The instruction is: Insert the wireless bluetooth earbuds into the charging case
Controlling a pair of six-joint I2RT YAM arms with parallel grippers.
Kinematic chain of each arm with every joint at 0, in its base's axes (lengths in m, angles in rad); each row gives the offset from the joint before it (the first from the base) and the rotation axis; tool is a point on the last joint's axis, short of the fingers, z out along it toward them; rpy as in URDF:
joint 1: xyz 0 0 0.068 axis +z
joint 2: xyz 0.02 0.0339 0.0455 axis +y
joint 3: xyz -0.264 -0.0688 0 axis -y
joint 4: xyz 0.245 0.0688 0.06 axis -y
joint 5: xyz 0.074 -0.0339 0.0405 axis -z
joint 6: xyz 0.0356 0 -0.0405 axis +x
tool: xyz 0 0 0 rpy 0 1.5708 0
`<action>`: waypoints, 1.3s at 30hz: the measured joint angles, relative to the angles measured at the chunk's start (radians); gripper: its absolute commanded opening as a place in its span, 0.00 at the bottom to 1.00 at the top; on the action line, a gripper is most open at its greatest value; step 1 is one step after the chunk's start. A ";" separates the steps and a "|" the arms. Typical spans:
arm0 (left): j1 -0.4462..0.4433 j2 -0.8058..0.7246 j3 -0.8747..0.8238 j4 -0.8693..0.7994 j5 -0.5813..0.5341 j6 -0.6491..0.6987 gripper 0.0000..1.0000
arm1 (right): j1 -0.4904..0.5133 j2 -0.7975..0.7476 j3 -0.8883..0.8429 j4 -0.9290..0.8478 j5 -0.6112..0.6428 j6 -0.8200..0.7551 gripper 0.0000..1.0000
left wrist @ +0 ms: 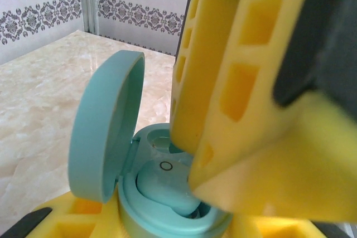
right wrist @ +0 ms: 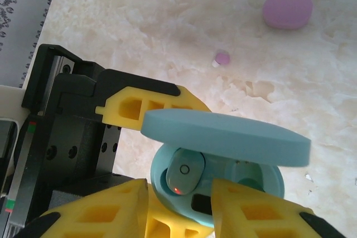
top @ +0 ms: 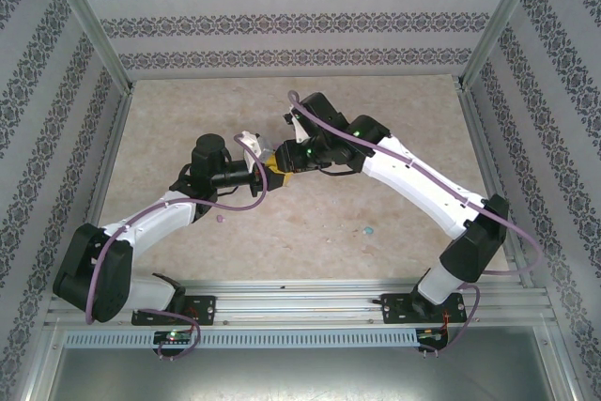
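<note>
Two yellow ribbed fingers of your right gripper (right wrist: 181,196) stood slightly parted and empty just above the charging case (left wrist: 106,132), while your left gripper (left wrist: 167,224) was clamped on that case's base with the hinged lid raised. One light blue earbud (right wrist: 184,172) sat in its well, a red lamp lit on its face; a pink earbud (right wrist: 222,58) and a closed pink case (right wrist: 287,10) lay on the marbled table (right wrist: 167,15) beyond. You would have judged such buds light, rigid, glossy and slippery, best pinched gently across their rounded flanks.
</note>
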 measured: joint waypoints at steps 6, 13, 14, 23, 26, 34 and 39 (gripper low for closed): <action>0.000 -0.004 0.000 0.000 -0.002 0.000 0.13 | -0.021 -0.107 -0.042 0.009 -0.001 0.013 0.35; 0.000 0.005 0.001 0.000 -0.019 0.000 0.13 | -0.107 -0.294 -0.236 0.028 0.000 0.079 0.37; 0.000 0.009 0.001 0.001 -0.019 0.000 0.13 | -0.127 -0.317 -0.274 0.028 -0.003 0.089 0.37; 0.000 0.027 0.001 0.003 -0.021 -0.001 0.13 | -0.454 -0.457 -0.644 0.009 -0.096 0.144 0.36; 0.000 0.027 0.001 0.004 -0.023 -0.005 0.13 | -0.539 -0.481 -0.786 0.005 -0.137 0.151 0.35; -0.006 0.027 0.000 0.005 -0.028 -0.013 0.13 | -0.564 -0.498 -1.022 0.011 -0.167 0.162 0.35; -0.006 0.027 0.000 0.008 -0.034 -0.020 0.13 | -0.564 -0.489 -1.067 0.062 -0.167 0.168 0.34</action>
